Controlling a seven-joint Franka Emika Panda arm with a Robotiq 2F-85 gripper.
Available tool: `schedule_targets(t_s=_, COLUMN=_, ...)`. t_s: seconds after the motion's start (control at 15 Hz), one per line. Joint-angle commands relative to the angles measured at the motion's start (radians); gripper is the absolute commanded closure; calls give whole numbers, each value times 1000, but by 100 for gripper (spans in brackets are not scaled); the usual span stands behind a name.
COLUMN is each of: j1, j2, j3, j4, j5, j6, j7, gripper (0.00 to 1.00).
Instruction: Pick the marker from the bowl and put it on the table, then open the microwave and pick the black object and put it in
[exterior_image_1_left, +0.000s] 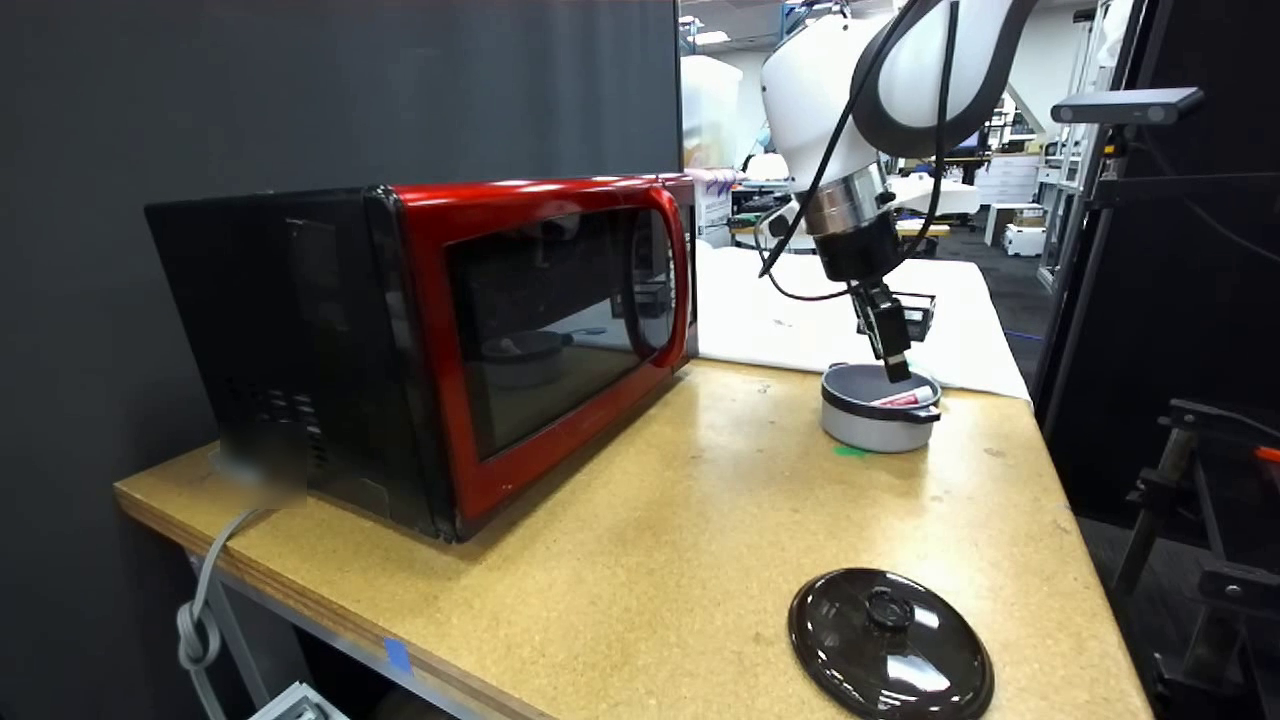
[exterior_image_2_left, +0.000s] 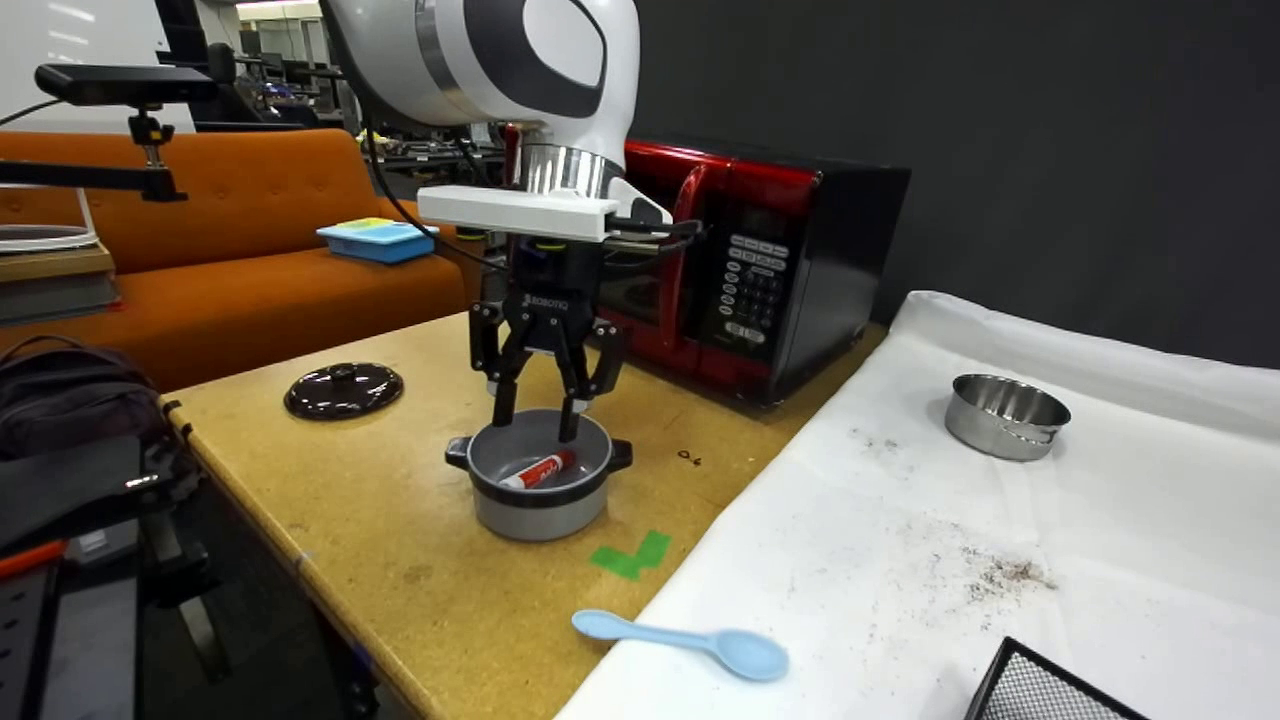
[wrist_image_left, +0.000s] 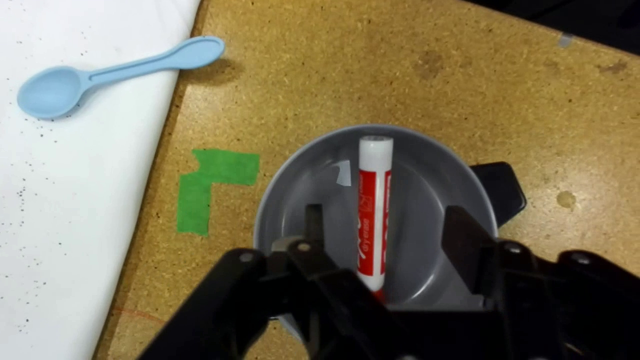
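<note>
A robot's gripper (exterior_image_2_left: 536, 420) hung over a grey bowl (exterior_image_2_left: 540, 522), its two fingers spread apart and holding nothing, while a red-and-white marker (wrist_image_left: 374, 215) lay inside. The bowl stood on the wooden table (exterior_image_1_left: 720, 500), apart from a microwave (exterior_image_1_left: 430, 350) whose door was closed. The marker looked light and stiff, hardly fragile, though its smooth, round barrel seemed likely to roll or slip under an uneven squeeze. The best hold appeared to be across the middle, over the red label; in the wrist view the fingers flanked the marker without visible contact. Whether it leaned on the bowl's wall was unclear.
</note>
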Motion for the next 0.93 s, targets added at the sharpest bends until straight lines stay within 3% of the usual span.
schedule_targets(t_s=0.0, j1=17, j2=-16, j3=11, j4=-27, j5=-29, j6=-20, j7=44, gripper=33)
schedule_targets(t_s=0.2, j1=33, j2=-19, j3=12, j4=-52, j5=-32, j6=-23, j7=82, gripper=30)
schedule_targets(t_s=0.4, j1=38, j2=-19, j3=14, j4=-62, j5=-19, j6=-34, j7=110, gripper=35)
schedule_targets(t_s=0.87, j1=31, j2=-18, j3=23, j4=-67, j5=2, j6=-23, j7=112, gripper=32)
